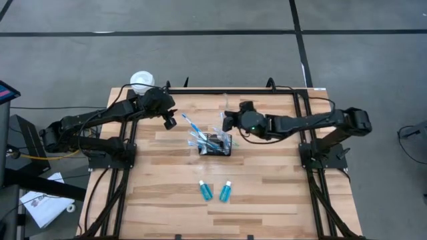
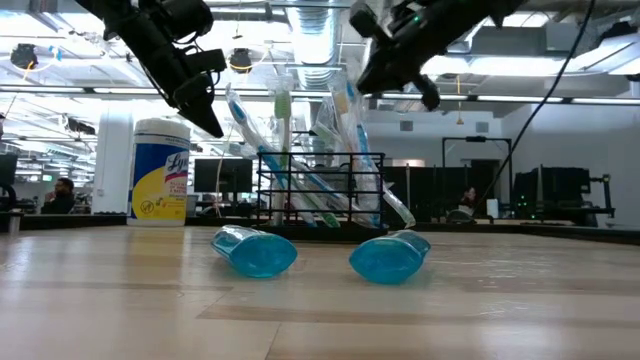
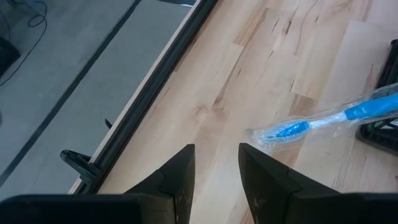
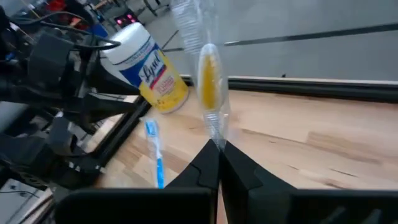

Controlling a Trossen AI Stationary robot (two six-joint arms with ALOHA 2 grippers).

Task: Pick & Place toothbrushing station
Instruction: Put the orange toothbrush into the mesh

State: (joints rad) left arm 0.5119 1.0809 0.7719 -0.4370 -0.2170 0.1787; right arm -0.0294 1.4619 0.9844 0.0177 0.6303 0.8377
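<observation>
The small black wire-mesh basket (image 1: 217,145) stands on the table's middle with several wrapped toothbrushes leaning out of it, also in the low view (image 2: 320,190). Two teal tubes (image 1: 205,191) (image 1: 225,192) lie on the table nearer the front edge. My left gripper (image 1: 170,123) is open and empty above the table, left of the basket; a blue toothbrush (image 3: 323,120) in clear wrap reaches toward it. My right gripper (image 1: 225,122), just beyond the basket's far side, is shut on an orange toothbrush (image 4: 208,78) in clear wrap. My right gripper pinches the wrapped orange toothbrush's neck (image 4: 214,132) just below its orange head, between its two fingertips (image 4: 205,163). The head and the wrap's end stick out past the fingertips. The low view shows the handle still reaching down into the basket.
A white-lidded round canister with a yellow label (image 1: 141,82) stands at the table's far left corner, close behind my left arm; it also shows in the low view (image 2: 160,170). Black frame rails (image 1: 127,160) run along the table's sides. Bare wood lies toward the front edge.
</observation>
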